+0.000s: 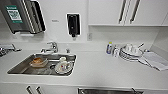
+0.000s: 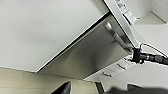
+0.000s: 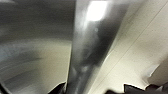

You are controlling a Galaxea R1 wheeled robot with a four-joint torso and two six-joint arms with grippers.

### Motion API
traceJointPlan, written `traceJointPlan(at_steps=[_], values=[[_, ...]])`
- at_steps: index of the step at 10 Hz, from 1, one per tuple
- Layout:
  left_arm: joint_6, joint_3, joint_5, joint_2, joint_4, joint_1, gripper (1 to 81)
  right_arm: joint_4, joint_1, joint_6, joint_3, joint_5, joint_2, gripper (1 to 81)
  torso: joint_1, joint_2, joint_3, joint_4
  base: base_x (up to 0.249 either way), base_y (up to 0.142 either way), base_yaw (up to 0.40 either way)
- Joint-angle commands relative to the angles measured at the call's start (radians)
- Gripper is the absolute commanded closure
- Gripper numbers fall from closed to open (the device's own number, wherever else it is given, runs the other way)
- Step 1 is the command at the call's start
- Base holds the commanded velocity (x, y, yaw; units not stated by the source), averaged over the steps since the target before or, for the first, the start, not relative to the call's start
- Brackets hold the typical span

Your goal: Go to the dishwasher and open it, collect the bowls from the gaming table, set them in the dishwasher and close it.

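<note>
At the kitchen counter, nearest first:

Right gripper (image 3: 93, 90): pressed right up to the dishwasher's bar handle (image 3: 87, 47). Dark finger shapes sit either side of the bar's near end. Whether they actually clamp it, I cannot tell.

Bar handle: a thick, shiny steel tube, running away from the wrist camera, with a bright glare on its far end. Pale floor shows beside it.

Left gripper (image 2: 97, 89): held up at about counter height, clear of the dishwasher (image 2: 92, 55). Dark parts show at the frame edge, too little to say how far the claw is open. It has hold of nothing that I can see.

Dishwasher: steel front panel under the worktop, flanked by white cabinet doors (image 2: 42, 30). In the head view just its top edge peeps out below the counter lip. In the left wrist view a dark arm with a cable reaches toward the handle's end.

Counter (image 1: 100, 70): white, broad, running the width of the room.

Sink (image 1: 22, 67): steel basin set in the counter on the left. In it, an orange-brown bowl-like dish (image 1: 38, 61) and white crockery (image 1: 63, 66).

Tap (image 1: 51, 47): chrome, behind the sink.

Plates (image 1: 130, 52): a stack of white ones at the right rear, a small bottle (image 1: 109, 48) just beside them, a folded cloth (image 1: 156, 60) further right.

Wall: a black soap dispenser (image 1: 73, 24) above the tap, a steel towel dispenser (image 1: 21, 16) to the left, white upper cabinets (image 1: 125, 11) to the right.
</note>
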Motion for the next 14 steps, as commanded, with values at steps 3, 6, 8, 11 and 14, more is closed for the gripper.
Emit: traceJointPlan(at_steps=[3, 6, 8, 11, 14], values=[[-0.001, -0.001, -0.017, -0.062, 0.02, -0.044, 1.0, -0.015, 0.046, -0.001, 0.013, -0.092, -0.052, 1.0, 0.0, 0.0, 0.0, 0.0, 0.0, 0.0, 0.0], [-0.001, -0.001, -0.02, -0.059, 0.021, -0.044, 1.0, -0.021, 0.047, -0.001, 0.039, -0.092, -0.073, 1.0, 0.0, 0.0, 0.0, 0.0, 0.0, 0.0, 0.0], [-0.001, -0.001, -0.022, -0.059, 0.021, -0.046, 1.0, -0.021, 0.047, -0.001, 0.042, -0.093, -0.066, 1.0, 0.0, 0.0, 0.0, 0.0, 0.0, 0.0, 0.0], [-0.001, -0.001, -0.027, -0.059, 0.026, -0.044, 1.0, -0.021, 0.05, -0.001, 0.042, -0.096, -0.049, 1.0, 0.0, 0.0, 0.0, 0.0, 0.0, 0.0, 0.0], [-0.001, -0.004, -0.028, -0.061, 0.028, -0.044, 1.0, -0.028, 0.047, -0.001, -0.005, -0.124, 0.017, 1.0, 0.0, 0.0, 0.0, 0.0, 0.0, 0.0, 0.0]])
